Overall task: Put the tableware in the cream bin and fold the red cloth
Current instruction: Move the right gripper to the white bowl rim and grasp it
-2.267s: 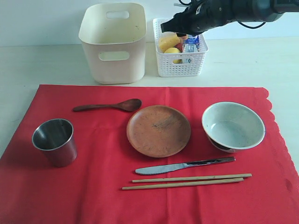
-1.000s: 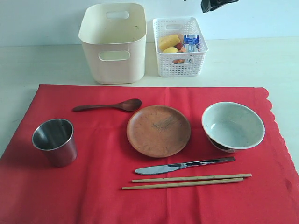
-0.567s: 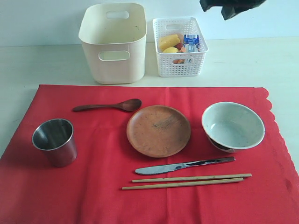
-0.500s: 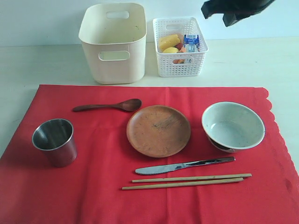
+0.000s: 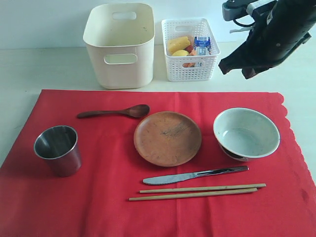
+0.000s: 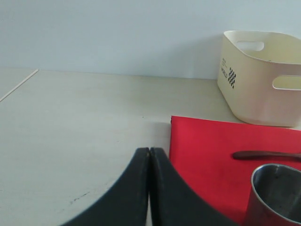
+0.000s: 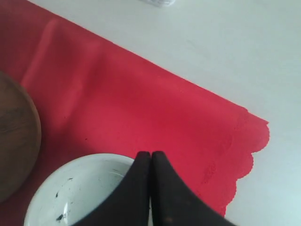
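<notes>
Above the bowl [image 5: 246,133], the right gripper [image 5: 236,67] hangs clenched and empty, probably lining up a pickup. All 6 pieces lie on the red cloth [image 5: 98,197], with the cream bin [image 5: 118,76] behind.

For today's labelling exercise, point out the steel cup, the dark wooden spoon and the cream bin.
steel cup [image 5: 58,149], exterior view, inside its mouth
dark wooden spoon [image 5: 112,112], exterior view, mid-handle
cream bin [image 5: 120,75], exterior view, front wall below the handle cut-out
</notes>
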